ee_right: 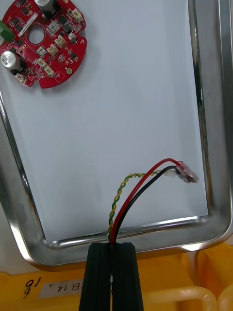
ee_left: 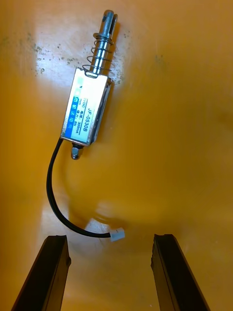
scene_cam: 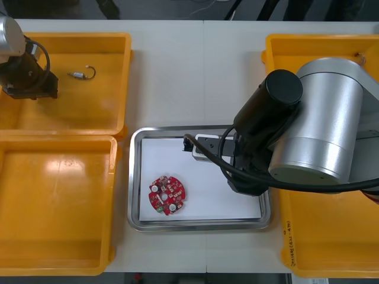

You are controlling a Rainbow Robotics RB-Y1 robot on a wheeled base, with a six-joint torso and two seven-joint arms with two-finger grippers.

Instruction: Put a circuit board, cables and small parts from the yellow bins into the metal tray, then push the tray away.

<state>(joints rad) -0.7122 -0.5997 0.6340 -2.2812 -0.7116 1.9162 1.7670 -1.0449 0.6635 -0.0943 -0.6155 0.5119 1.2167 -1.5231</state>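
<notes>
Cable (ee_right: 113, 226) pinched, right jaws; left jaws wide

A: Light check?
B: Bright and even, coming from overhead. The table (scene_cam: 177, 71) is washed flat and shadows are soft. The right arm (scene_cam: 320, 130) drops a soft grey shadow on the white inside of the metal tray (scene_cam: 135, 177), at its right edge.
A: Glare?
B: Bright streaks along the tray rim, worst at the corner by the right gripper (ee_right: 112, 245), which is pinched on the red and yellow cable (ee_right: 113, 228). The white around the cable is evenly lit. The yellow bin (scene_cam: 77, 36) at the table's far left corner has pale sheen patches on its floor, one beside the small metal part (ee_left: 86, 114), whose body mirrors the light. The left gripper (ee_left: 110, 237) has its fingers spread; they read dull black.
</notes>
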